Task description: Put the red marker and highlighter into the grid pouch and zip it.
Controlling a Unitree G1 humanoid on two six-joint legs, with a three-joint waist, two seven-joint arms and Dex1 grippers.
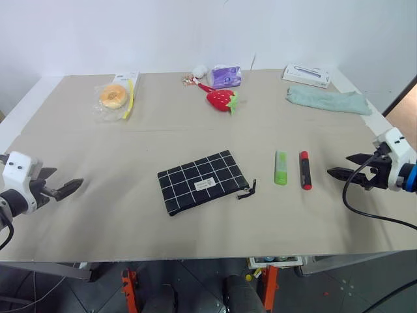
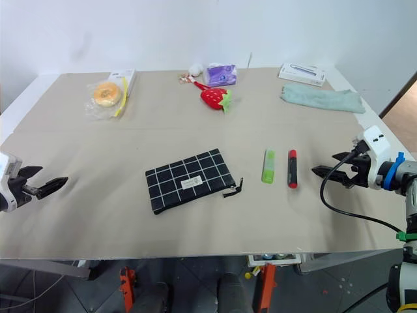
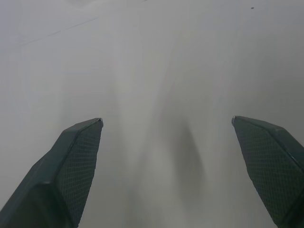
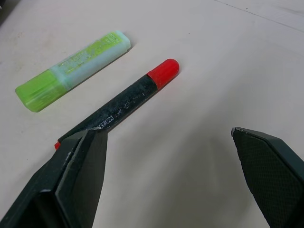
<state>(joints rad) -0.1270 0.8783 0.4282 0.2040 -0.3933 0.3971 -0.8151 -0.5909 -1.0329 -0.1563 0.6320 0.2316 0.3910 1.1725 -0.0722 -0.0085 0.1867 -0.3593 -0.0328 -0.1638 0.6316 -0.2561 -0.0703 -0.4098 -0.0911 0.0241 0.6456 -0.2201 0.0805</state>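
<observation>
Step in hand: pickup not begun. Grid pouch (image 1: 203, 182) lies centre frame, apparently zipped; highlighter (image 1: 280, 168) and red marker (image 1: 304, 170) right of it. Right hand (image 1: 342, 167) and left hand (image 1: 62, 184) empty, fingers spread. Next: grasp marker.

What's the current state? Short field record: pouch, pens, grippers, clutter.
pouch: grid pouch flat at table centre, looks zipped, pull cord toward the pens
highlighter: highlighter lying on the table, between pouch and marker
marker: red marker beside the highlighter, roughly parallel, apart from it
left gripper: left gripper open, empty, near the table's left edge
right gripper: right gripper open, empty, just right of the marker, not touching
far edge: bagged donut, strawberry toy, purple packet, green cloth, white box
progress: nothing picked up yet
</observation>
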